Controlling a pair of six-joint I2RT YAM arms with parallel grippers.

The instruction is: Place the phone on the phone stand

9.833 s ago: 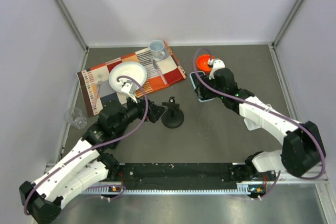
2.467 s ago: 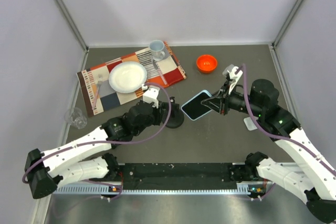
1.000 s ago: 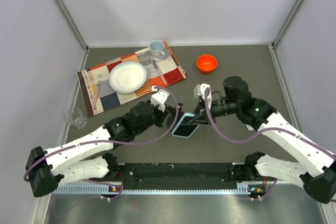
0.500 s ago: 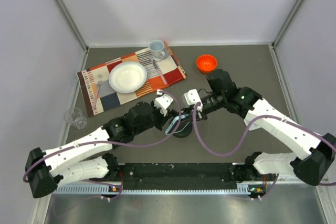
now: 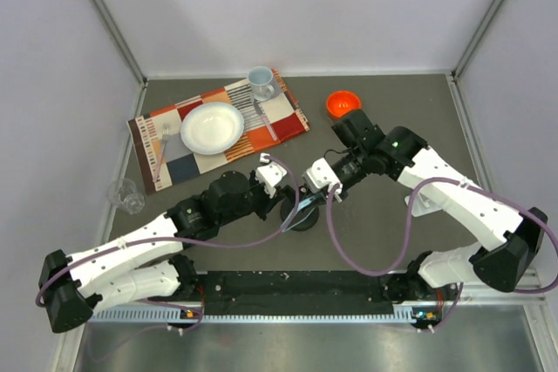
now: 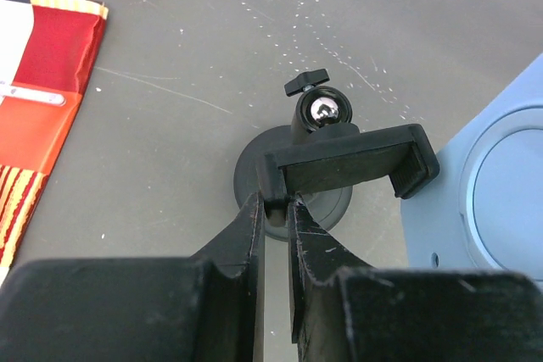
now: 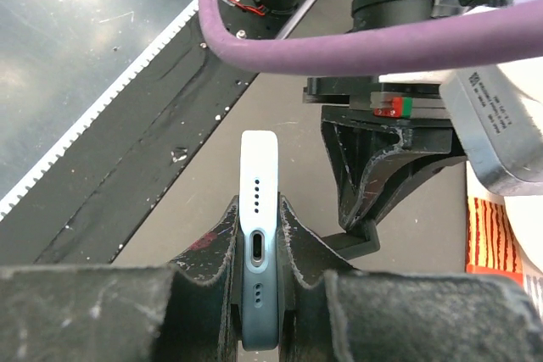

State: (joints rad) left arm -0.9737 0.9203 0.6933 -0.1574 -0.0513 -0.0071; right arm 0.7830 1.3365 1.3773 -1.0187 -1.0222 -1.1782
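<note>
**Clerk:** Overhead view first, please.

**Inspector:** The phone (image 5: 308, 204) is held off the tabletop (image 5: 392, 102), edge-up, just beside the head of the stand (image 5: 301, 219). It is not yet seated. The right pincer (image 5: 314, 196) carries it and the left pincer (image 5: 286, 200) reaches in to the stand from the other side.

**Clerk:** Left wrist view?

**Inspector:** The left pincer is clenched on the left end of the stand's cradle, steadying it. The phone's pale blue back fills the right edge of the picture, next to the cradle's right lip. I cannot tell whether they touch.

**Clerk:** Right wrist view?

**Inspector:** The right pincer is grasping the phone. Its fingers (image 7: 216, 243) press on the face and the back, and the edge with the charging port looks at the camera.

**Clerk:** Handling?

**Inspector:** I judge it rigid, smooth-cased and fairly dense, with a glass face that could crack. A flat pinch on face and back suits it, though it may slide if knocked against the cradle.

**Clerk:** Change from earlier?

**Inspector:** In the earliest picture the phone lay flat on the tabletop near the orange bowl, well apart from the stand. It has since been lifted, carried across and turned on edge. The left pincer, then only near the stand, now grips it
</note>
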